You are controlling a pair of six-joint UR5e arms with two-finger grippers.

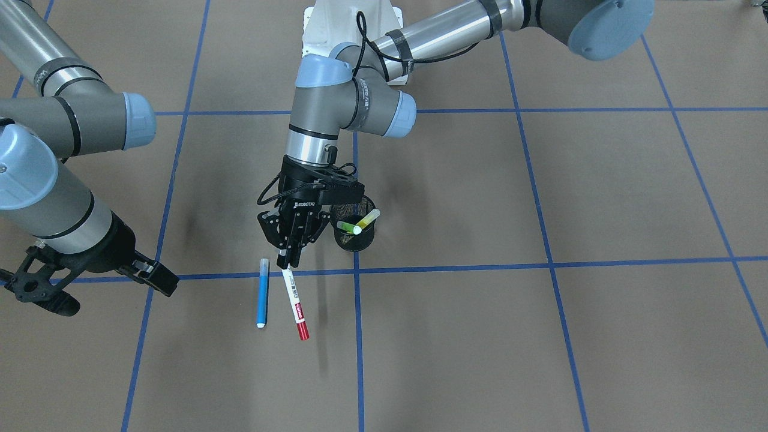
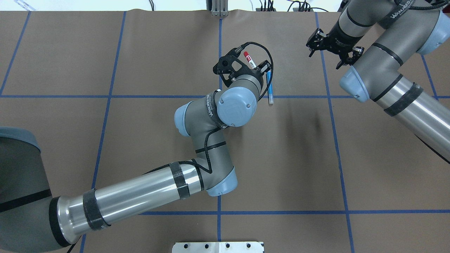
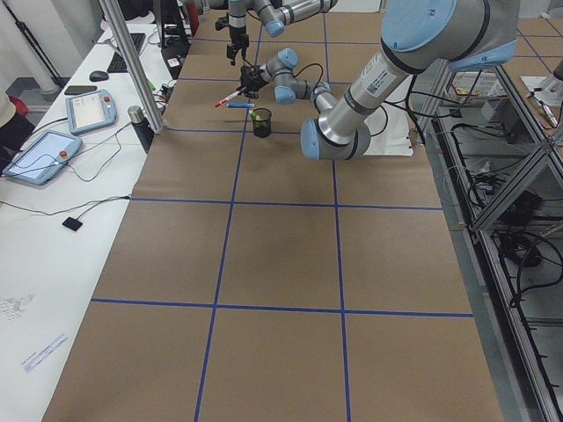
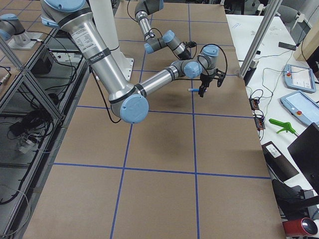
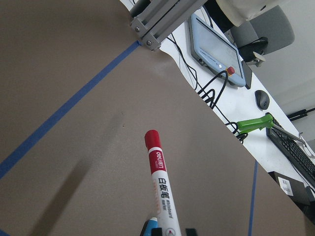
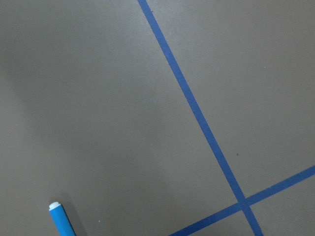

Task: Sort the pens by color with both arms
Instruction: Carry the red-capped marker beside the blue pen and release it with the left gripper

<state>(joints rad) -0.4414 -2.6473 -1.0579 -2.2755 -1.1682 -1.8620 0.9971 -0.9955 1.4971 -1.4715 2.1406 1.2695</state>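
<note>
Green pen (image 1: 345,226) and yellow pen (image 1: 367,221) sit in the mesh cup (image 1: 349,241); beside it my left gripper (image 1: 287,261) pinches the red-capped pen (image 1: 296,303), blue pen (image 1: 262,293) unsorted, right gripper (image 2: 326,58) agape.

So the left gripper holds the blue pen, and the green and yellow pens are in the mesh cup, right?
No: the left gripper holds the red-capped white pen; the blue pen lies on the table, as the front-facing view shows. The green pen and yellow pen are in the mesh cup.
</note>
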